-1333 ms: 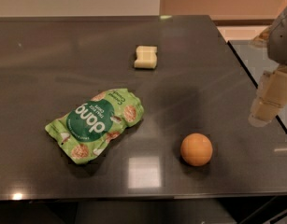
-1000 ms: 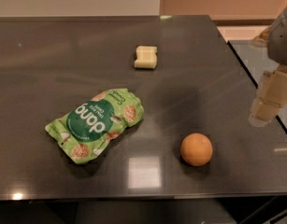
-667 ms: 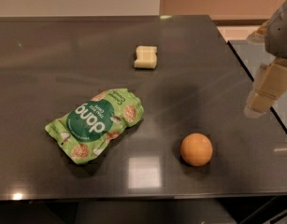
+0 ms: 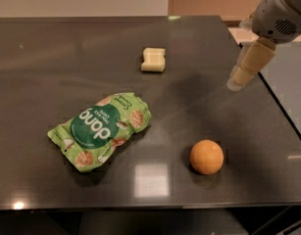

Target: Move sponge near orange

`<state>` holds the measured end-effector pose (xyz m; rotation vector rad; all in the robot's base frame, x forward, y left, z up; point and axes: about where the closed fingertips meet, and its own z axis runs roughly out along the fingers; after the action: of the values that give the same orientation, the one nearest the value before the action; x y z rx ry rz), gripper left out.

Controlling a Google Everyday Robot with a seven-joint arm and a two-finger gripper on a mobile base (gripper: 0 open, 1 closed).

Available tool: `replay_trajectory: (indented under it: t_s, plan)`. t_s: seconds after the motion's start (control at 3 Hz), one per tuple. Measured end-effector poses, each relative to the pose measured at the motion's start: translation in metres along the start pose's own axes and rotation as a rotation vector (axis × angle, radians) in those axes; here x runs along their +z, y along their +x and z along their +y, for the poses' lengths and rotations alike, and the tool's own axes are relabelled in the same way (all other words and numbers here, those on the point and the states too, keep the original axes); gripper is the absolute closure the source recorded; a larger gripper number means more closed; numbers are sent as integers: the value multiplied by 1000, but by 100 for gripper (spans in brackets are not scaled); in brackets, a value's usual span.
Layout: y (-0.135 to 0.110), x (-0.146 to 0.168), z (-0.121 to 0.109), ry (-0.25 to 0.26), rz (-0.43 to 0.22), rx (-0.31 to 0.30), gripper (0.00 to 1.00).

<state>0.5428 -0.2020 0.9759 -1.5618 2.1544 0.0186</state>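
The sponge (image 4: 154,59), a small pale cream block with a notch, lies on the dark table (image 4: 52,53) toward the back centre. The orange (image 4: 206,156) sits near the front right of the table. My gripper (image 4: 239,79) hangs above the table's right side, well right of the sponge and behind the orange. It holds nothing that I can see.
A green snack bag (image 4: 101,130) lies left of centre, between the sponge and the front edge. The table's right edge (image 4: 282,106) runs close beside the gripper, with a second surface beyond it.
The gripper has moved left and toward the back, from beyond the table's right edge to over the table's right side. The sponge, orange and bag have not moved.
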Motion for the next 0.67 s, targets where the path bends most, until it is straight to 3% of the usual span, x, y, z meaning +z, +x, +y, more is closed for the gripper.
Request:
replay_trajectory:
  t_s: [0.33, 0.67]
  plan:
    - [-26, 34, -32, 5, -31, 40, 0]
    - [-58, 69, -48, -15, -60, 69, 0]
